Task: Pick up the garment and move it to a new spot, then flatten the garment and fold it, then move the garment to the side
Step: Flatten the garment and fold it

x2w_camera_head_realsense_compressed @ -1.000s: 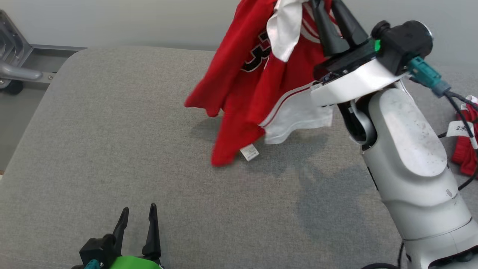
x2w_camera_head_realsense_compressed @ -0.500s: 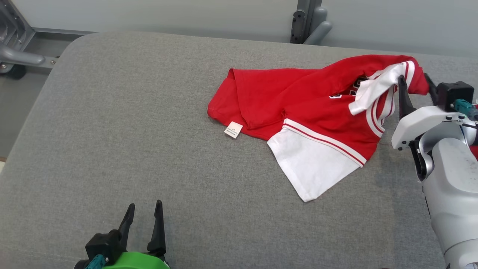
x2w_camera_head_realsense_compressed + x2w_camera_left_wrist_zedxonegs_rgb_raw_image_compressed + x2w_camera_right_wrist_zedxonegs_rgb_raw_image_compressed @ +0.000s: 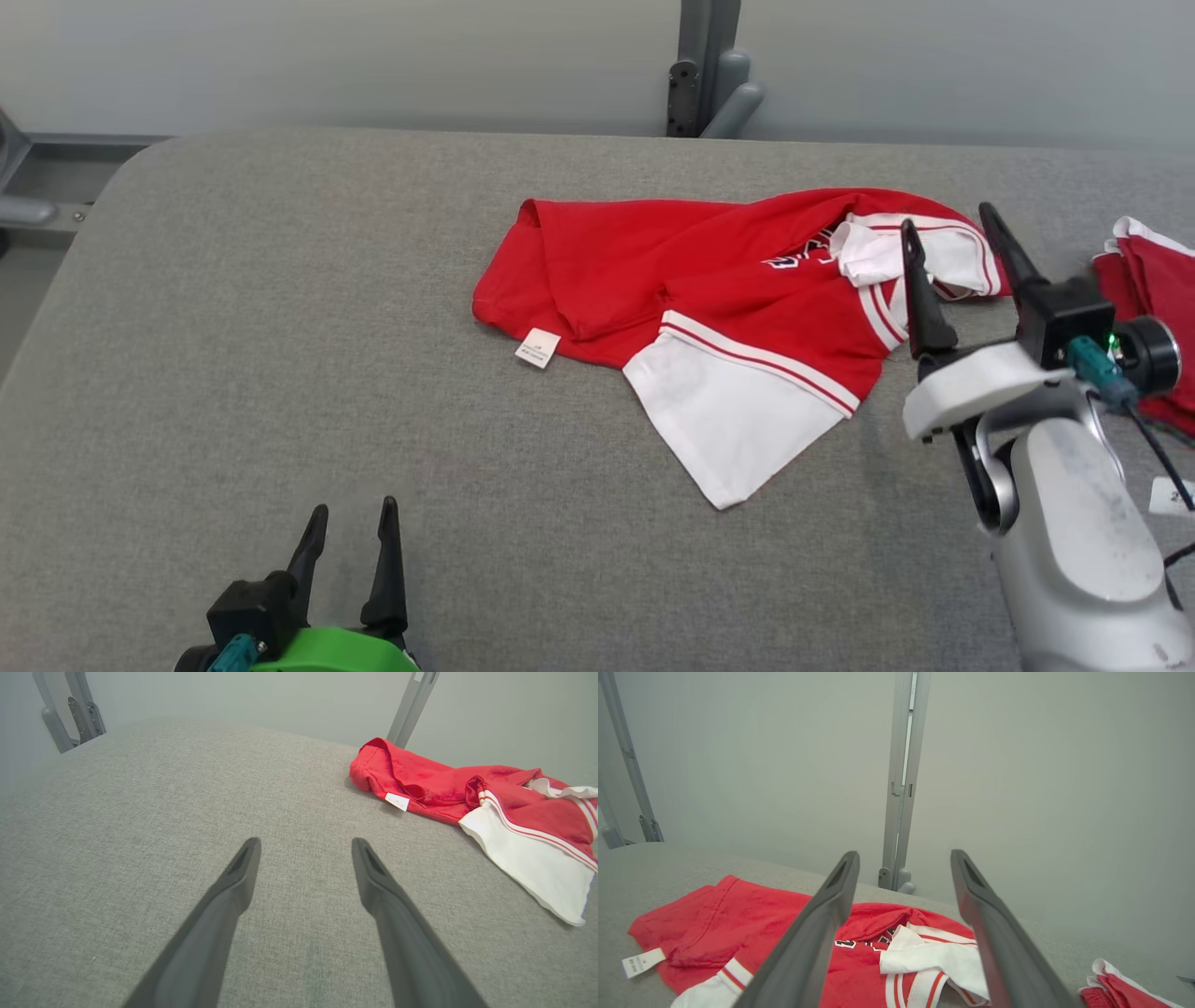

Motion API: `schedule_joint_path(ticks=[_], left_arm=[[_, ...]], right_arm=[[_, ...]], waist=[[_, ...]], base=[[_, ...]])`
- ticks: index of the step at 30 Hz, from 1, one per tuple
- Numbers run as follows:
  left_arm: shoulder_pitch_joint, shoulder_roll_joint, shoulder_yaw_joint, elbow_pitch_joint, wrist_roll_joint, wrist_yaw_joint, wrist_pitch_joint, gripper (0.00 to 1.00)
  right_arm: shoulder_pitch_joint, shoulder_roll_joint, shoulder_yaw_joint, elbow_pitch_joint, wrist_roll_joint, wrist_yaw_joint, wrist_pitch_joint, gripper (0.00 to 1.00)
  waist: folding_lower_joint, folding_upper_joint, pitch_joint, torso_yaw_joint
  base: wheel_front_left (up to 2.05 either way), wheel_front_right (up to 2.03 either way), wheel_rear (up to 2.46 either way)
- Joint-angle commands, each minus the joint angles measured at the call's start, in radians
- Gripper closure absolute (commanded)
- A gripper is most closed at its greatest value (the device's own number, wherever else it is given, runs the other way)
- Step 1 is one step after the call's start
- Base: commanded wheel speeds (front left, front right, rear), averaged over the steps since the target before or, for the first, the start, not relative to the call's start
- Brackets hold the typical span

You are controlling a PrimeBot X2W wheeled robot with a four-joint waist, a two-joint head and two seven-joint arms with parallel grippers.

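Red and white garment (image 3: 709, 289) crumpled on grey pad (image 3: 280, 327), centre to upper right of frame. Right gripper (image 3: 945, 217) spread wide, gripping nothing, fingertips over garment's right end. Left gripper (image 3: 354, 505) lower left, wide too, empty.

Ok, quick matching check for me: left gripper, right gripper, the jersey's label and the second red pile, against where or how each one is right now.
1. left gripper
2. right gripper
3. white label
4. second red pile

A. far right of the grey surface, apart from the jersey
B. open, by the jersey's right end
C. open, over bare grey surface, near left
D. at the jersey's left hem

Pairs: 1-C, 2-B, 3-D, 4-A
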Motion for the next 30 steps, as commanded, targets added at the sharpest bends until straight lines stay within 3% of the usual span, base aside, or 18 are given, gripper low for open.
schedule_joint_path(ticks=[1,9,19,30], left_arm=[[-0.001,0.003,0.001,-0.004,0.008,-0.005,0.0,0.0],[-0.027,0.003,-0.001,-0.005,0.012,-0.011,0.0,0.0],[-0.15,0.003,0.027,0.029,0.043,-0.019,0.0,0.0],[-0.458,0.031,0.099,0.287,0.097,-0.058,0.0,0.0]], right_arm=[[0.061,0.011,0.021,-0.045,0.012,-0.002,-0.002,0.0],[0.248,0.037,0.074,-0.141,0.046,-0.002,-0.002,0.0],[0.24,0.043,0.102,-0.168,0.064,-0.002,-0.002,0.0],[0.173,0.044,0.149,-0.181,0.087,-0.002,-0.002,0.0]], waist=[[0.0,0.0,-0.023,-0.032],[0.0,0.0,-0.005,-0.08],[0.0,0.0,0.082,-0.142],[0.0,0.0,0.212,-0.243]], base=[[0.0,0.0,0.0],[0.0,0.0,0.0],[0.0,0.0,0.0],[0.0,0.0,0.0]])
